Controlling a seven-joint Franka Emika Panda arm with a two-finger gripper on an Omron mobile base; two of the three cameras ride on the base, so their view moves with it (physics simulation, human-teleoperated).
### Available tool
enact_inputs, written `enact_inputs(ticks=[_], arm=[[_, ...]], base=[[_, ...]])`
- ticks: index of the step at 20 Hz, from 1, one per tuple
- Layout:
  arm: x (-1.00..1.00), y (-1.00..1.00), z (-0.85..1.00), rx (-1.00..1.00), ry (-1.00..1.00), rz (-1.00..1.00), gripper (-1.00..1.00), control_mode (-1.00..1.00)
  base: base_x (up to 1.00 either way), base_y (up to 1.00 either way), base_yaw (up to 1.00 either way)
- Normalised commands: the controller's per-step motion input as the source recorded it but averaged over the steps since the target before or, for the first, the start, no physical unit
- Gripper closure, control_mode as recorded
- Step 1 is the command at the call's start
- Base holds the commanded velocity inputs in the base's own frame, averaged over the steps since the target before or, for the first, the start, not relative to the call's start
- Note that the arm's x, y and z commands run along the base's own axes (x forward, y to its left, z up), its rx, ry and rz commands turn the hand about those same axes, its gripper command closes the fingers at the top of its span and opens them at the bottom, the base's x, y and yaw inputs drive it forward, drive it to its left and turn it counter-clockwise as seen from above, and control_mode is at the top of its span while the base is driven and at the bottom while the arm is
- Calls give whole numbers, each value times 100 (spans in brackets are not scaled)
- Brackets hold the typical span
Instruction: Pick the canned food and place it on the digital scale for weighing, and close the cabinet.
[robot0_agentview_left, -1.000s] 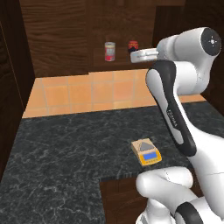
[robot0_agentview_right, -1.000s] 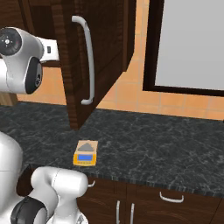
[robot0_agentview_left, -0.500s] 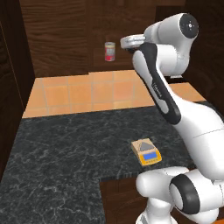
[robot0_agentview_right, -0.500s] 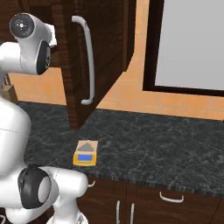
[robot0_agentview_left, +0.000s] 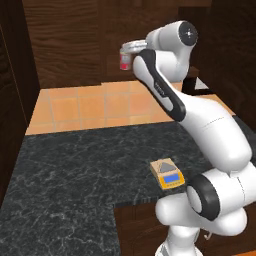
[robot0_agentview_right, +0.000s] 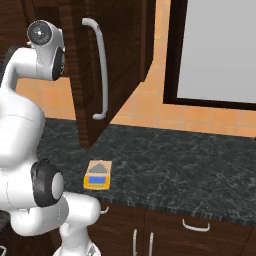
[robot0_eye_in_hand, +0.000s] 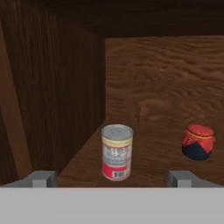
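The canned food (robot0_eye_in_hand: 117, 152) stands upright on the cabinet shelf (robot0_eye_in_hand: 144, 166), with a red-and-pale label and grey top. In the left base view the canned food (robot0_agentview_left: 124, 61) sits just under and beyond my hand. My gripper (robot0_eye_in_hand: 113, 179) is open, its fingertips (robot0_eye_in_hand: 43, 178) wide apart on either side of the tin and short of it. The cabinet (robot0_agentview_left: 70, 40) is open; its door (robot0_agentview_right: 120, 60) with the silver bar handle (robot0_agentview_right: 102, 70) swings out over the counter. The yellow digital scale (robot0_agentview_left: 167, 173) lies near the counter's front edge, also seen as the scale (robot0_agentview_right: 98, 175).
A small red-and-black jar (robot0_eye_in_hand: 198, 141) stands on the shelf to the right of the tin. The cabinet's side wall (robot0_eye_in_hand: 57, 100) is close on the left. Dark stone counter (robot0_agentview_left: 75, 165) runs below, with an orange tiled wall (robot0_agentview_left: 95, 105) behind.
The arm has swung left along the shelf; the hand went from beside the jar to in front of the tin. The jar is now hidden behind the arm in the left base view.
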Motion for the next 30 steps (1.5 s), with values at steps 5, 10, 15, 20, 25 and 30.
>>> enact_inputs(ticks=[5, 10, 15, 20, 25, 30], arm=[[63, 0, -25, 0, 0, 11, -100, -100], [45, 0, -17, 0, 0, 9, -100, -100], [33, 0, -19, 0, 0, 5, -100, -100], [30, 6, -15, 0, 0, 4, -100, -100], [15, 21, -4, -2, 0, 0, -100, -100], [23, 6, -2, 0, 0, 0, -100, -100]], base=[[0, 0, 0], [0, 0, 0], [0, 0, 0], [0, 0, 0], [0, 0, 0], [0, 0, 0]])
